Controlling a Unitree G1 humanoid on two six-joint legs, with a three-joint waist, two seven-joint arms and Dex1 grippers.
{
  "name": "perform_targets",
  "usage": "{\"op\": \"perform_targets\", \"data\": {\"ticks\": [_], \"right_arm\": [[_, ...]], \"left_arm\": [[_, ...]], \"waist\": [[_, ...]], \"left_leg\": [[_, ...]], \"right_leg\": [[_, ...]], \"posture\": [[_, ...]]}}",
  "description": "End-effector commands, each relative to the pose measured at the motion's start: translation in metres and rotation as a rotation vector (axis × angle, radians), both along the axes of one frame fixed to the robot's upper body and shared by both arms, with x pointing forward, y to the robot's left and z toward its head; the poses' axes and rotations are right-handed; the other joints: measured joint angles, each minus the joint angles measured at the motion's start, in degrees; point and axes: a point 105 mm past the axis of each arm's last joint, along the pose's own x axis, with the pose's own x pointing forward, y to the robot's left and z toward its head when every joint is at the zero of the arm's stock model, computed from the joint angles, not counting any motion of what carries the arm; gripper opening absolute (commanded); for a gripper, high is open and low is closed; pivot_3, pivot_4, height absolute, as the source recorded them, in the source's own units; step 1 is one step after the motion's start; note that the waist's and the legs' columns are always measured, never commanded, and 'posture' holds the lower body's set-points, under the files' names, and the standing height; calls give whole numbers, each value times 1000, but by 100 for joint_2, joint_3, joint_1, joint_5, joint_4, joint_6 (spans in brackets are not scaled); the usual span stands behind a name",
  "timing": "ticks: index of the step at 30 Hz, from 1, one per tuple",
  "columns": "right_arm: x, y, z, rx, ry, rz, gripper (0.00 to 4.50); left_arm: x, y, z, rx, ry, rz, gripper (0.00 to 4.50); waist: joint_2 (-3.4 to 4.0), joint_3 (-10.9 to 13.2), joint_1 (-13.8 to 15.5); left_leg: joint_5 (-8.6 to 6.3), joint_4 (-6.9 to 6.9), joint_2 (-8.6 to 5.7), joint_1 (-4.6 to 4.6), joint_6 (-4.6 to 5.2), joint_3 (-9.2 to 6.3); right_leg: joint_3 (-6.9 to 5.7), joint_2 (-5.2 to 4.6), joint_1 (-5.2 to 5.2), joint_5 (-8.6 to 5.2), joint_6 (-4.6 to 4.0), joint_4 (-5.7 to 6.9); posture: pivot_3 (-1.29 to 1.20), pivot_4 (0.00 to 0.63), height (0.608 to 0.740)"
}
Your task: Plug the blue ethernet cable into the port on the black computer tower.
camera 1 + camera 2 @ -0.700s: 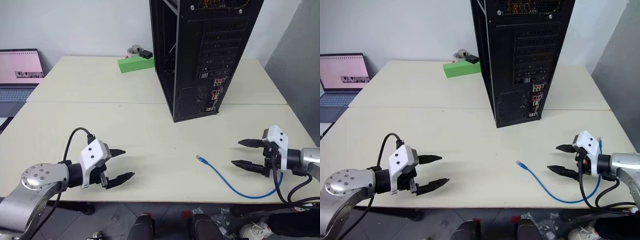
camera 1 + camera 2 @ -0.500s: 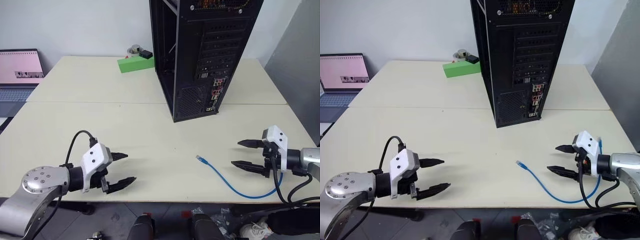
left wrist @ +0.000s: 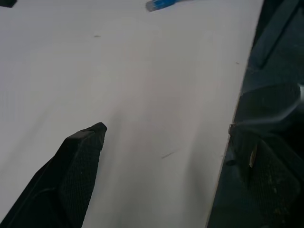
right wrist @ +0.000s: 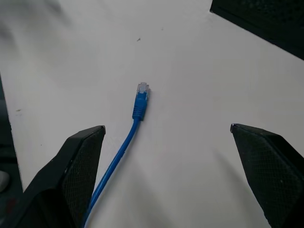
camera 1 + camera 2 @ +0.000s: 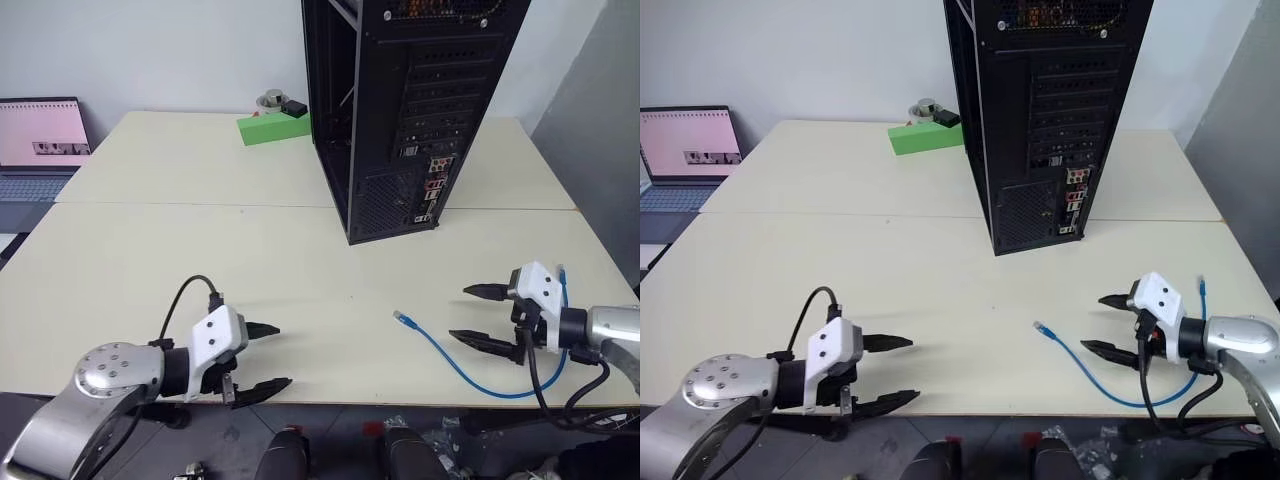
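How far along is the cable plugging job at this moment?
Nothing is done yet: the blue ethernet cable lies loose on the table, its plug end apart from the black computer tower. Nothing is in hand: the right gripper stands open beside the cable and the left gripper is open too. Grasping and plugging remain.

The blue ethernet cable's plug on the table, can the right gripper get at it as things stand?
Probably yes. The plug lies loose on the bare table, ahead of the open right gripper, with nothing between them. The black computer tower stands well behind.
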Motion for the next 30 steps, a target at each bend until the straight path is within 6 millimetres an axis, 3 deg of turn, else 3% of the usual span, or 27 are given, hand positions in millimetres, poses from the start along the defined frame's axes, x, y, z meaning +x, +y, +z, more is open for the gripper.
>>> {"op": "perform_targets", "data": {"ticks": [1, 4, 12, 15, 30], "right_arm": [[-2, 10, -5, 7, -19, -21, 4483], [-7, 21, -24, 5, 4, -29, 4483], [-1, 25, -52, -6, 14, -116, 4483], [-5, 26, -56, -21, 27, -96, 4029], [-3, 36, -46, -74, -33, -6, 655]], "left_arm": [[10, -16, 8, -33, -72, -46, 4434], [15, -31, 13, -72, -97, -89, 4434], [16, -36, 9, -52, -117, -118, 4434], [17, -36, 10, -56, -122, -117, 4500], [31, -37, -2, -33, -126, -87, 4500]], "waist": [[1, 0, -5], [-2, -2, -3], [-4, -3, -15], [-5, -3, -12], [-4, -4, -15]], "left_leg": [[0, 0, 0, 1, 0, 1], [0, -1, 2, 1, 0, -2], [0, 0, 2, 3, 0, -3], [0, 0, 1, 2, 0, -2], [0, 1, 2, 3, 0, -4]], "right_leg": [[2, 0, 0, 0, 0, 0], [-3, 4, 1, 0, 0, 1], [-1, 5, 0, 0, 0, 4], [1, 4, 0, 0, 0, 3], [-2, 5, 1, 0, 0, 3]], "posture": [[0, 150, 740], [0, 150, 740], [0, 150, 740], [0, 150, 740], [0, 150, 740]]}}
